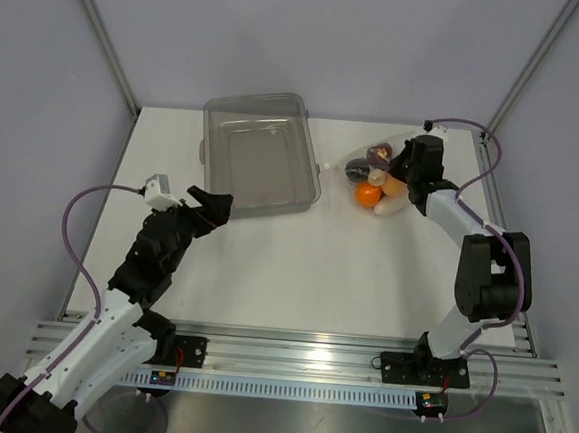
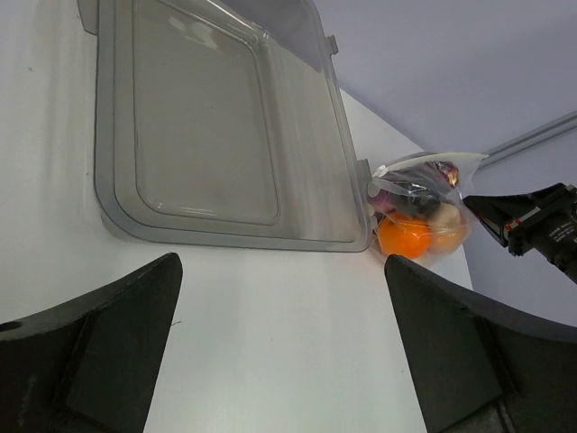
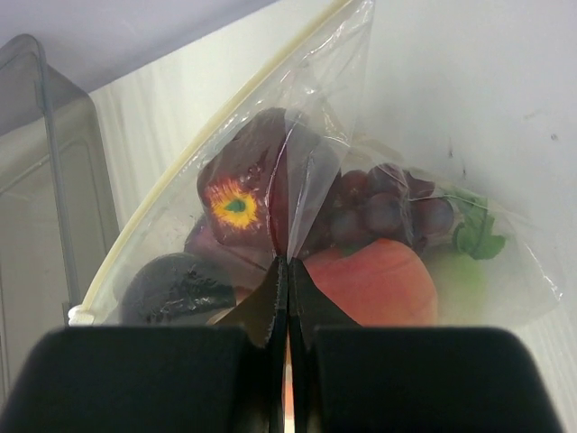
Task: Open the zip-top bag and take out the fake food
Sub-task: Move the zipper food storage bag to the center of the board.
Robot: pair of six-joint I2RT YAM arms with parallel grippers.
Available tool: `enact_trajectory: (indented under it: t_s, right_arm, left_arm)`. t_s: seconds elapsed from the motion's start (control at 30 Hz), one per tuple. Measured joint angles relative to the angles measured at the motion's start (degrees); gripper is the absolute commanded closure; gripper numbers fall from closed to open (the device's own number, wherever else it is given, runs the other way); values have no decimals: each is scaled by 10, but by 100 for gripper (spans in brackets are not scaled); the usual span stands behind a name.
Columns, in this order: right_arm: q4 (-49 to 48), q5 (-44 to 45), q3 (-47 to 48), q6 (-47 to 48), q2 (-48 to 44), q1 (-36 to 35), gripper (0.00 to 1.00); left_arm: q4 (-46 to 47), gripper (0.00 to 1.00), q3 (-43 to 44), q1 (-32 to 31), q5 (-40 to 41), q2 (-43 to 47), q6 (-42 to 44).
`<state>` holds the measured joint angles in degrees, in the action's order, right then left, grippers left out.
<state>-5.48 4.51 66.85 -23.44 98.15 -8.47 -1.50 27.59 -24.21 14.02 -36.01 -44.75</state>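
Note:
The zip-top bag (image 1: 360,166) lies at the back right of the table, full of fake food: an orange (image 1: 369,195), a dark red piece (image 3: 242,194), dark grapes (image 3: 389,211) and a peach-orange piece (image 3: 383,281). My right gripper (image 3: 288,263) is shut on a fold of the bag's clear film (image 3: 311,162), which rises pinched from between the jaws. The pale zip strip (image 3: 194,167) runs along the bag's back side. My left gripper (image 2: 281,271) hangs open over bare table at the near left corner of the bin, holding nothing. From there the bag (image 2: 424,194) shows at the right.
A rigid clear plastic bin (image 1: 270,207) stands at the back middle, just left of the bag; its rim (image 2: 225,237) lies right ahead of the left fingers. Grey walls close off the table's back and sides.

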Motion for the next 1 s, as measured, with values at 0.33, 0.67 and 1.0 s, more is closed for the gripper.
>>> enact_trajectory:
  t_s: [0.33,0.67,1.0]
  right_arm:
    - [-9,22,-155,-34,-154,-24,100]
    - [32,43,-241,-57,-298,-70,100]
    - [72,54,-342,-90,-422,-72,100]
  left_arm:
    - [42,1,1,-2,-64,-42,29]
    - [79,1,1,-38,-76,-42,43]
    - [121,2,-9,-56,-79,-51,40]
